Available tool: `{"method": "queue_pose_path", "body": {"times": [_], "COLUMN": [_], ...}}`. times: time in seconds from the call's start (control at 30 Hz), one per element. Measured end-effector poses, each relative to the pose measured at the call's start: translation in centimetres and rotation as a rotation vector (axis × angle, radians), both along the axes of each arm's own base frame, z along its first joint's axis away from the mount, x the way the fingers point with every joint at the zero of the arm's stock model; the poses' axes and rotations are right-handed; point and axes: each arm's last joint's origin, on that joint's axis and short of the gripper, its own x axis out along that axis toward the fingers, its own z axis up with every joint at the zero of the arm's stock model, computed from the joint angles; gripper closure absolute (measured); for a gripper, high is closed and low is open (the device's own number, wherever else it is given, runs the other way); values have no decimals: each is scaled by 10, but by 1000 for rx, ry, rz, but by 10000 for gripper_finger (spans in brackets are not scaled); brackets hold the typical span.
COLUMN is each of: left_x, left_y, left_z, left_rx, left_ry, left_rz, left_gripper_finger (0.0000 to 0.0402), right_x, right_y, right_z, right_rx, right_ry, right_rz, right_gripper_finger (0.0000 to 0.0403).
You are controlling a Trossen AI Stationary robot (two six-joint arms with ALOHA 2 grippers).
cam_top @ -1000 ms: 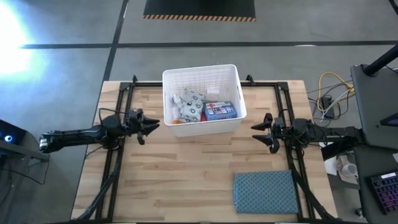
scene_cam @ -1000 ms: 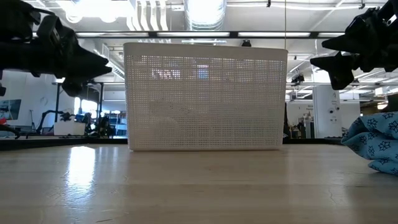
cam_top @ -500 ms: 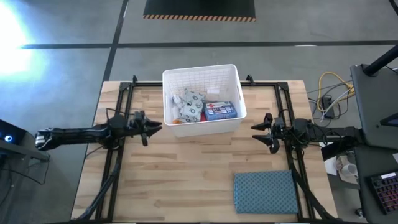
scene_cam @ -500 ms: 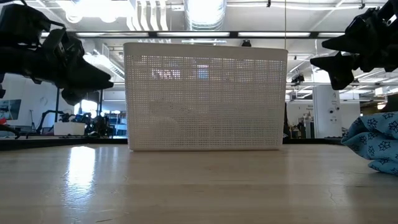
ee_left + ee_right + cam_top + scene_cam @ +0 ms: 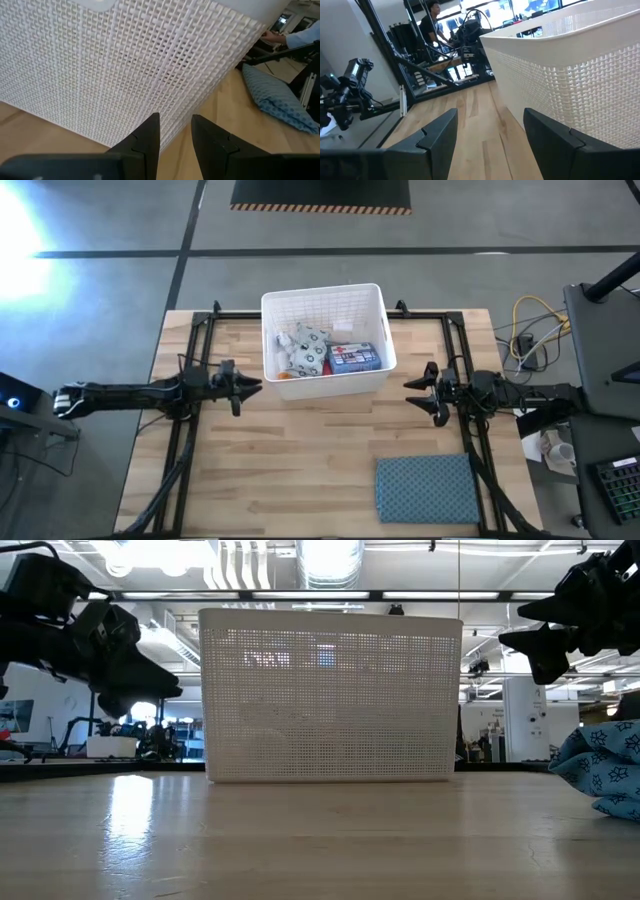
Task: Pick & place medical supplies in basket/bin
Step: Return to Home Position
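Left wrist view first: the left gripper (image 5: pixel 175 117) had its jaws only narrowly apart with nothing between them. Right past the tips was the gridded wall of the basket (image 5: pixel 125 65), filling most of the frame, with the blue-grey cloth (image 5: pixel 272 95) farther off at the right edge.

Right wrist view, same deal but looser. The right gripper (image 5: pixel 490 114) had its jaws spread wide and empty, with bare surface (image 5: pixel 475 100) in front and the basket's wall beyond in the upper right.

In the high view the basket sat upper centre of the surface, between the two arms. The medical supplies (image 5: pixel 318 356) were already inside along its lower edge, the first-aid box (image 5: pixel 352 358) on the right and the patterned packet (image 5: pixel 305 345) to its left. I couldn't spot anything loose outside it but the blue-grey cloth.

The left gripper pointed at the basket's lower-left corner from just beside it, and the right one was a bit farther off. So I'd call the job basically done. For going home, what mattered was that the basket lay straight ahead of both jaws, closer on the left, so each arm should back off toward its own frame edge.
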Motion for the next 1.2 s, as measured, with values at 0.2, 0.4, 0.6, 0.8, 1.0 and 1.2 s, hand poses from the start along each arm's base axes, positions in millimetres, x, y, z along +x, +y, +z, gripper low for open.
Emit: {"method": "queue_pose_path", "body": {"times": [0.2,0.4,0.6,0.8,1.0,1.2], "left_x": [1,1,1,1,1,1], "left_y": [0,0,0,0,0,0], "left_z": [-2,-2,-2,-2,-2,-2], "left_rx": [-3,-3,-3,-3,-3,-3], "left_ry": [16,16,16,16,16,16], "left_rz": [0,0,0,0,0,0], "left_gripper_finger": [309,309,309,309,309,309], "right_x": [0,0,0,0,0,0], "right_y": [0,0,0,0,0,0], "right_z": [0,0,0,0,0,0], "right_rx": [0,0,0,0,0,0], "right_ry": [0,0,0,0,0,0], "right_rz": [0,0,0,1,1,0], "right_gripper_finger": [186,186,186,186,186,186]}}
